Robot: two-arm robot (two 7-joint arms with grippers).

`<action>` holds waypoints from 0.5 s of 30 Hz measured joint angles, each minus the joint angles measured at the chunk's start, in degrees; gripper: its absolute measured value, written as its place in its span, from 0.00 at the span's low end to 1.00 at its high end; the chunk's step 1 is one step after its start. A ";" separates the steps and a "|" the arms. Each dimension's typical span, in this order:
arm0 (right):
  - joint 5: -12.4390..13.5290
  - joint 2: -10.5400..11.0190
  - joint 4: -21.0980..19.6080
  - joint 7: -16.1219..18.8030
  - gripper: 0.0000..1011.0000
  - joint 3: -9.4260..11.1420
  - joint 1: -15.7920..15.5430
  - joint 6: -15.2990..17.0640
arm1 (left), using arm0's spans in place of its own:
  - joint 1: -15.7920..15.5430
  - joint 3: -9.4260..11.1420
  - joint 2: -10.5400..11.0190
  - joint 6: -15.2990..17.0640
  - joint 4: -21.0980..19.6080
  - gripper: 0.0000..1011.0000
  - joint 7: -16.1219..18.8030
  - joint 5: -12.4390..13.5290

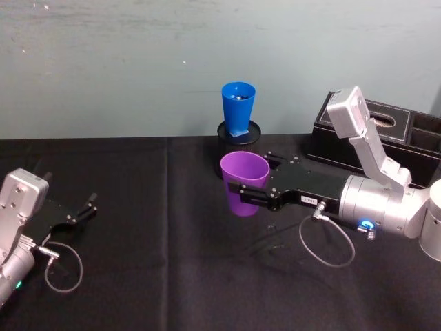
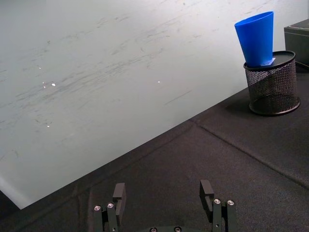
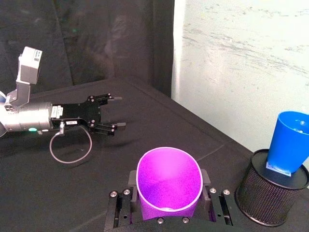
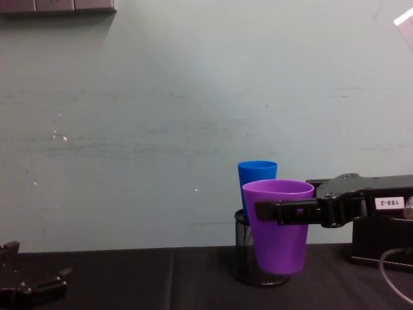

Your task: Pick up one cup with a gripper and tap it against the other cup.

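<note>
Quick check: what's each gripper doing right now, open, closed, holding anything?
Left gripper: open, holding nothing.
Right gripper: closed on the purple cup.

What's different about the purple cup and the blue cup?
The right gripper clamps the purple cup between its fingers; nothing grips the blue cup. The blue cup sits upright on top of a black mesh holder; the purple cup is also upright, nearer the robot. Both are smooth, tapered, open-topped tumblers.
</note>
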 joint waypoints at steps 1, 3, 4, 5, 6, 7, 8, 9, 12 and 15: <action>-0.01 -0.01 0.03 0.00 0.71 0.02 -0.02 -0.03 | 0.00 0.00 0.00 0.00 0.00 0.99 0.00 0.00; -0.01 -0.02 0.05 -0.01 0.71 0.04 -0.04 -0.06 | 0.00 0.00 0.00 0.00 0.00 0.99 0.00 0.00; -0.01 -0.03 0.06 -0.01 0.71 0.05 -0.05 -0.08 | 0.00 0.00 0.00 0.00 0.00 0.99 0.00 0.00; -0.01 -0.03 0.06 -0.01 0.72 0.05 -0.05 -0.08 | 0.00 0.00 0.00 0.00 0.00 0.99 0.00 0.00; -0.01 -0.04 0.09 -0.02 0.71 0.06 -0.06 -0.09 | 0.00 0.00 0.00 0.00 0.00 0.99 0.00 0.00; -0.01 -0.04 0.10 -0.03 0.71 0.06 -0.07 -0.10 | 0.00 0.00 0.00 0.00 0.00 0.99 0.00 0.00; -0.01 -0.05 0.10 -0.03 0.71 0.07 -0.07 -0.11 | 0.00 0.00 0.00 0.00 0.00 0.99 0.00 0.00; -0.01 -0.05 0.11 -0.03 0.71 0.07 -0.07 -0.12 | 0.00 0.00 0.00 0.00 0.00 0.99 0.00 0.00; -0.01 -0.07 0.12 -0.03 0.71 0.09 -0.09 -0.13 | 0.00 0.00 0.00 0.00 0.00 0.99 0.00 0.00; -0.01 -0.09 0.14 -0.03 0.71 0.12 -0.11 -0.15 | 0.00 0.00 0.00 0.00 0.00 0.99 0.00 0.00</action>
